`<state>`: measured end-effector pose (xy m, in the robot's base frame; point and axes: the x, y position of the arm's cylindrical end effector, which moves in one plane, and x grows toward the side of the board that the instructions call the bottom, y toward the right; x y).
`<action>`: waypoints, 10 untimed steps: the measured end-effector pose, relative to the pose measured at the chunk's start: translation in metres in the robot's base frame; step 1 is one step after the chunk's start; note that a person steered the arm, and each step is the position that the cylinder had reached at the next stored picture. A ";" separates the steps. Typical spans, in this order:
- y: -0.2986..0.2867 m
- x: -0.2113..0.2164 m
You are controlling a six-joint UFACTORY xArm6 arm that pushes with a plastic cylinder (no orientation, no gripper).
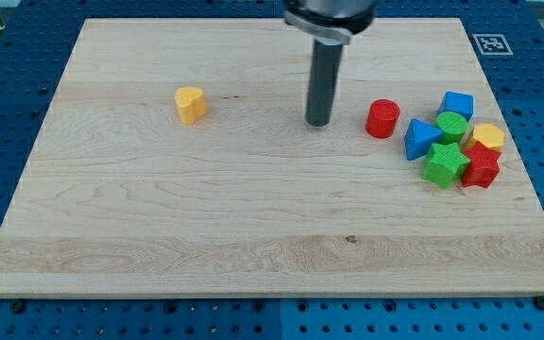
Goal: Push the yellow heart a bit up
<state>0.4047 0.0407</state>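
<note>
My dark rod's tip [318, 123], no claw to spread, has the small yellow plastic heart [190, 103] at nine o'clock, well apart

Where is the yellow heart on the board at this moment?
The yellow heart stands alone in the upper left part of the wooden board. My tip is well to its right, with the red cylinder beyond.
</note>
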 end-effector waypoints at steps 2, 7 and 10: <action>-0.074 0.026; -0.156 0.008; -0.175 -0.022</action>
